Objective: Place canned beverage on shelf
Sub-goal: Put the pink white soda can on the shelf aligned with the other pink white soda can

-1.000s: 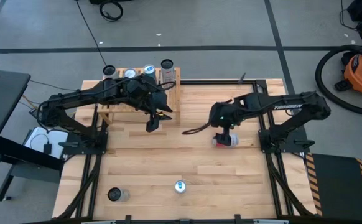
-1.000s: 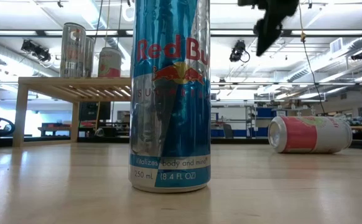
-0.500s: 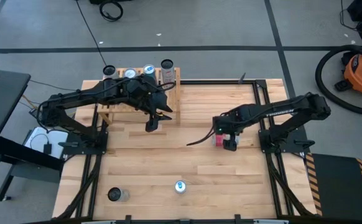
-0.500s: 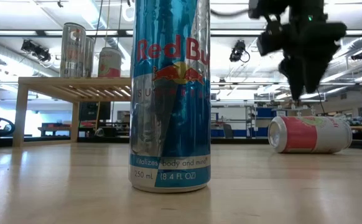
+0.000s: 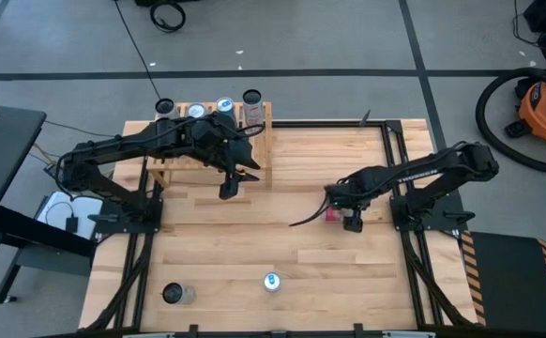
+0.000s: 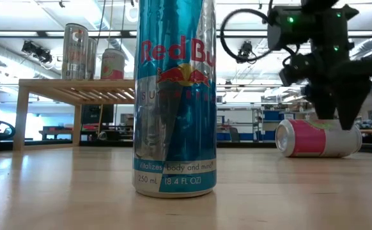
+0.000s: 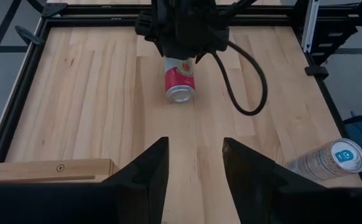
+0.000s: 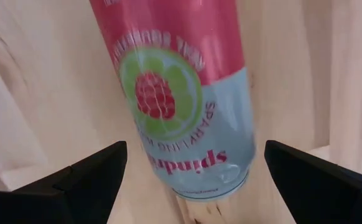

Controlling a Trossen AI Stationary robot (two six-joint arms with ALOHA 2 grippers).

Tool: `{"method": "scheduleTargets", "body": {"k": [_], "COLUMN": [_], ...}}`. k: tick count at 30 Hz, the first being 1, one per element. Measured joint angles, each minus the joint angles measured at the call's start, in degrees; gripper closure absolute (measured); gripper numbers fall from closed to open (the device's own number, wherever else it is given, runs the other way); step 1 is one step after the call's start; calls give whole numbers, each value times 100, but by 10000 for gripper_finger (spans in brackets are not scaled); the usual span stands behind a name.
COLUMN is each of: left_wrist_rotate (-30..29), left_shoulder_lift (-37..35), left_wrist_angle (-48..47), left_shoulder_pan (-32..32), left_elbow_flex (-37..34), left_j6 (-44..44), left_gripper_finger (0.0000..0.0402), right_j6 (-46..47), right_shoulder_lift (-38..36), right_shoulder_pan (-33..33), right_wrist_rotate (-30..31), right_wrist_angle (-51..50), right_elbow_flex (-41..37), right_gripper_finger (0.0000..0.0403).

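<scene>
At the upper left of the high view stands the low pale wooden shelf with a slatted top (image 5: 212,131), already carrying several upright metal cans (image 5: 224,106) along its back edge, presumably earlier deliveries. Over the shelf's front edge the left gripper (image 5: 230,186) hangs above the pale plank table (image 5: 207,244), its dark fingers (image 7: 147,171) apart and holding nothing, apparently waiting out of the way. Toward bottom centre a tall blue-and-silver energy drink can (image 5: 271,281) stands upright, smooth and glossy, looming large in the low view. Right of centre, the pink-and-pale-blue sparkling water can (image 5: 330,213) lies on its side on the table, well apart from the shelf. The right gripper (image 5: 350,218) is poised directly over it, fingers (image 8: 75,180) spread wide to either side of the rounded body without visibly touching, likely to straddle the cylinder across its width so it cannot roll away when they close.
</scene>
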Motion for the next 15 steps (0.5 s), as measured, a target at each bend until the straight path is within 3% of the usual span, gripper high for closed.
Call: {"method": "scheduleTargets", "body": {"k": [15], "left_wrist_rotate": [0], "left_shoulder_lift": [0], "left_wrist_angle": [9], "left_shoulder_pan": [0], "left_elbow_flex": [0], "left_j6": [-15], "left_gripper_finger": [251], "right_j6": [-71], "right_shoulder_lift": [0], "right_shoulder_pan": [-2], "right_wrist_rotate": [32], "right_wrist_angle": [1368], "right_elbow_flex": [-984], "right_gripper_finger": [13]}}
